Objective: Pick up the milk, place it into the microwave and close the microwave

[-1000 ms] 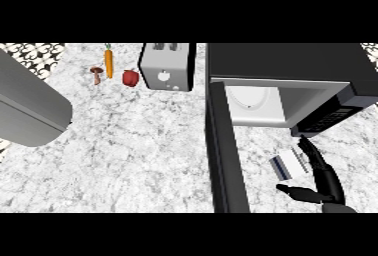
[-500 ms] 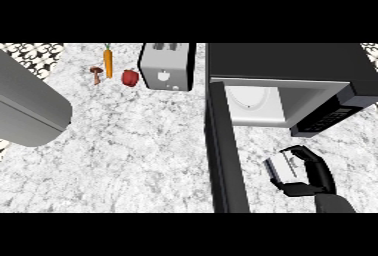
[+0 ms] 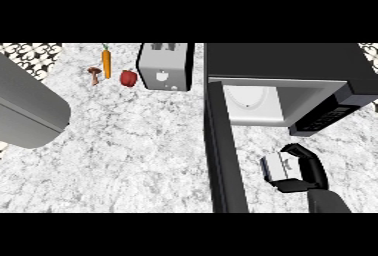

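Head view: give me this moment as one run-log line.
right hand: shut on milk | milk: in front of microwave, not inside | microwave door: open | left hand: out of view

Milk gripped
The right hand now curls round the milk, nearer the microwave than before.

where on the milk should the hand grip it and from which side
Across its flat side walls, coming from the right, as the right hand does now: fingers curl over the far side of the milk and the thumb wraps the near side. The carton's boxy, flat-sided shape suits that span, and its left side faces the open microwave door.
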`<state>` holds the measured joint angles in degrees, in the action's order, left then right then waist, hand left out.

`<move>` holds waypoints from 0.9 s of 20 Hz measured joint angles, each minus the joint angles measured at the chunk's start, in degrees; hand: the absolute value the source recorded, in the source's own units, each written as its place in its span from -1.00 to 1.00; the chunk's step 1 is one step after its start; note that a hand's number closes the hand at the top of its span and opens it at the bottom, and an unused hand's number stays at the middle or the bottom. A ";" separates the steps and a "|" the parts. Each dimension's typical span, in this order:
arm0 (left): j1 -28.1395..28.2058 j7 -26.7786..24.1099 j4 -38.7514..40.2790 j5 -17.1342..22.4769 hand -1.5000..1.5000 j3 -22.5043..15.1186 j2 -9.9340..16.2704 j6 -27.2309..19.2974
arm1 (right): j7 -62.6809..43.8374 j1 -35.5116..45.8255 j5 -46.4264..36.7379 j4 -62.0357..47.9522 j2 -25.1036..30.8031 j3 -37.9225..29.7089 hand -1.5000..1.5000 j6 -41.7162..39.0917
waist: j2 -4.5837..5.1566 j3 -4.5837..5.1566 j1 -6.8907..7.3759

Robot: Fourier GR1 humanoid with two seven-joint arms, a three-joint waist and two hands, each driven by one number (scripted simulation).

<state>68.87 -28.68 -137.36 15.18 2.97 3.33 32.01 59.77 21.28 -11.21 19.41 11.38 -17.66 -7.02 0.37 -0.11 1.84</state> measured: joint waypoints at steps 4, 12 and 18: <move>0.76 0.14 0.06 0.54 -1.00 -0.23 -0.52 0.03 | -0.26 1.16 0.06 0.01 -0.42 0.56 1.00 -0.64 | -0.01 -0.04 -0.12; 0.68 0.77 0.48 1.84 -1.00 1.68 0.05 0.48 | -1.32 6.01 -0.80 1.56 -1.47 1.69 1.00 0.78 | -0.09 -0.01 -0.49; 0.33 1.85 0.77 2.93 -1.00 1.63 -0.08 0.54 | -3.03 11.74 -0.42 0.56 -0.78 0.93 1.00 1.59 | 0.05 -0.03 -0.27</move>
<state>69.20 -26.83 -136.58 18.11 4.60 3.25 32.54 56.74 33.02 -11.63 19.97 10.60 -16.73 -5.43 0.42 -0.15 1.56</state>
